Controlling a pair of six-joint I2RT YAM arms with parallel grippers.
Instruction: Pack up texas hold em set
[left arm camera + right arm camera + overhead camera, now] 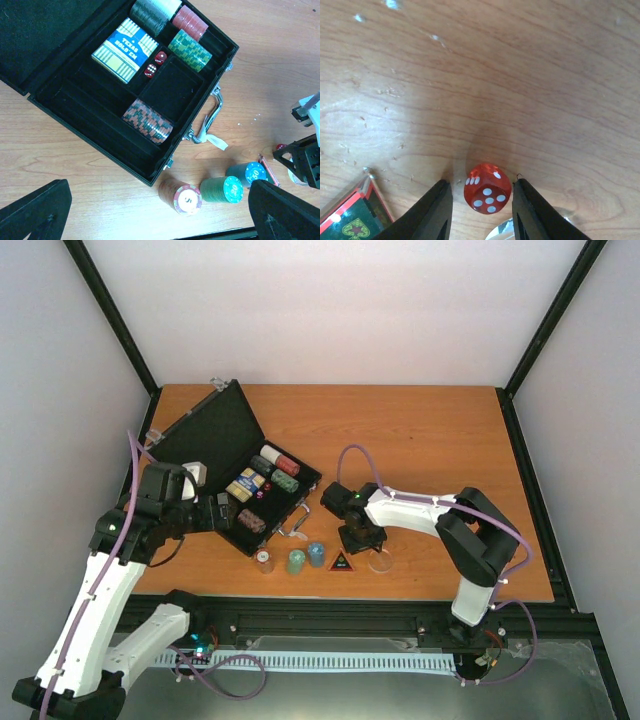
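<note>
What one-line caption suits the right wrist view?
Right gripper, jaws either side of a red die on the wooden table.

The left arm [92, 605] and right arm [412, 508] have white shells with black joints, a purple cable [351, 449] looping along each; black fingers [432, 212], possibly rubber-coated.

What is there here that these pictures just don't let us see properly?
Top view: the red die is hidden under the right gripper.
Right wrist view: the clear disc and black triangle are cut off by the bottom edge.
Top view: numbers on the loose chip stacks are too small to read.
</note>
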